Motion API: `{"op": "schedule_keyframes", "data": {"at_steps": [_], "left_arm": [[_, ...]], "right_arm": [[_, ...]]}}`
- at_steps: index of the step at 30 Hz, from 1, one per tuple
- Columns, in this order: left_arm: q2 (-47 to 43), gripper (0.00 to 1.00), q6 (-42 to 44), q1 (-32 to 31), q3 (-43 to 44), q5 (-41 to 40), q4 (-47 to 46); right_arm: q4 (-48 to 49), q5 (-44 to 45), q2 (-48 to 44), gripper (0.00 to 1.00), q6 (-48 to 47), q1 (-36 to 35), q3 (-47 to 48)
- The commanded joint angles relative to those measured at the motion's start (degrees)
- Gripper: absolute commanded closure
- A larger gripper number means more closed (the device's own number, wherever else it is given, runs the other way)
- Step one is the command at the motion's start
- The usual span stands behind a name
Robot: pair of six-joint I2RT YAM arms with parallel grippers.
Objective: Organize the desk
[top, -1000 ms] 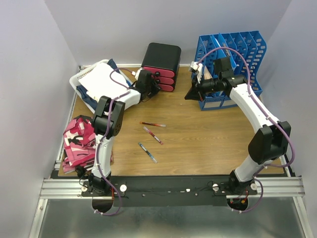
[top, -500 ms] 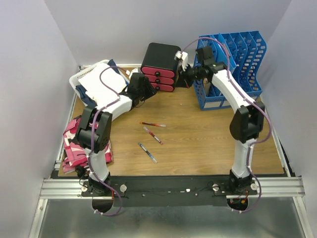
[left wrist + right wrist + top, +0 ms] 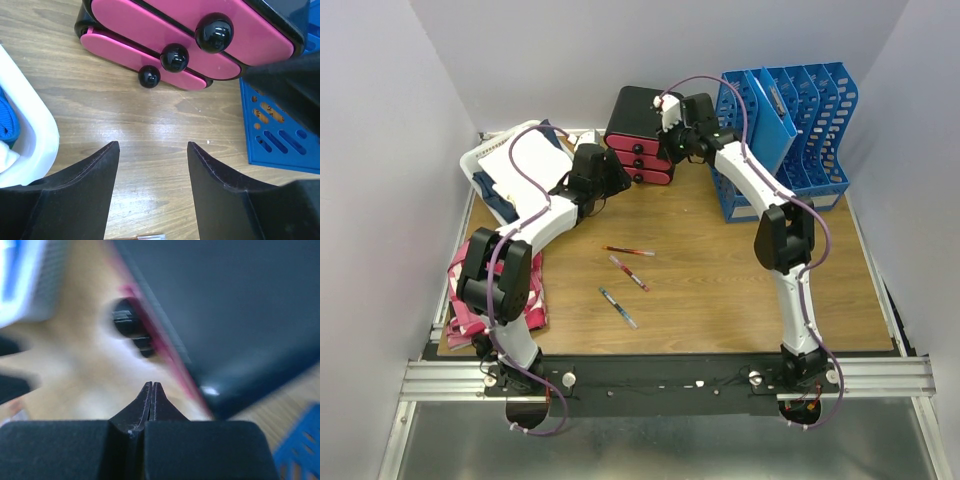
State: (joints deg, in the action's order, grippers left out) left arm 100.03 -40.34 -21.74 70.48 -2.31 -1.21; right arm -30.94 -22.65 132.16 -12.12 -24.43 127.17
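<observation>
Status: desk (image 3: 720, 290) barely organized.
Three pens (image 3: 629, 272) lie loose; my left gripper (image 3: 152, 150) open, right gripper (image 3: 151, 387) closed empty, near drawer unit (image 3: 642, 120).

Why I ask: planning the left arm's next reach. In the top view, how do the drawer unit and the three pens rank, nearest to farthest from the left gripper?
From the left gripper:
1. Drawer unit, just up and right of it.
2. Rear pen, lower in view.
3. Middle pen, just below that.
4. Front pen, lowest.
</observation>
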Motion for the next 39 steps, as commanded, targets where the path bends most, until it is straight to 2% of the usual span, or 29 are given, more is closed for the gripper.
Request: {"op": "schedule_keyframes", "data": {"at_steps": [1, 2, 5, 7, 10, 14, 17, 22, 30, 39], "left_arm": [[2.9, 0.34, -0.1, 0.2, 0.6, 1.9, -3.7], [3.5, 0.34, -0.4, 0.2, 1.1, 2.2, -5.2], [7.0, 0.32, -2.6, 0.1, 2.9, 5.1, -7.2], [10.0, 0.27, -3.4, 0.1, 4.5, 6.6, -7.6], [13.2, 0.27, -5.1, -0.2, 7.3, 7.2, -8.3], [17.6, 0.27, -6.5, -1.3, 13.2, 6.9, -7.8], [20.8, 0.3, -9.6, -1.8, 14.8, 4.9, -9.5], [24.0, 0.35, -14.9, -1.9, 14.4, 2.7, -11.0], [26.3, 0.43, -14.9, -1.9, 16.3, -2.1, -9.8], [30.4, 0.47, -13.3, -1.9, 22.5, -4.1, -7.4]], "right_arm": [[10.9, 24.8, -2.1, 0.99, 5.5, 0.4, -4.6], [13.9, 30.4, -2.5, 0.99, 5.7, 0.4, -7.1], [15.9, 36.9, -3.2, 1.0, 5.7, 1.0, -8.5], [15.6, 37.2, -3.6, 0.99, 6.0, 1.4, -9.1], [15.1, 34.8, -4.7, 0.99, 6.0, 2.0, -11.6], [16.5, 26.8, -11.1, 0.99, 4.3, 2.0, -17.7], [12.8, 9.8, -14.1, 0.96, -0.1, 2.4, -19.8], [7.7, -5.7, -19.4, 0.87, -4.0, 3.2, -22.1], [6.1, -9.7, -20.8, 0.87, -2.9, 3.5, -24.2], [5.8, -11.5, -21.9, 0.87, -1.9, 3.7, -24.5]]}}
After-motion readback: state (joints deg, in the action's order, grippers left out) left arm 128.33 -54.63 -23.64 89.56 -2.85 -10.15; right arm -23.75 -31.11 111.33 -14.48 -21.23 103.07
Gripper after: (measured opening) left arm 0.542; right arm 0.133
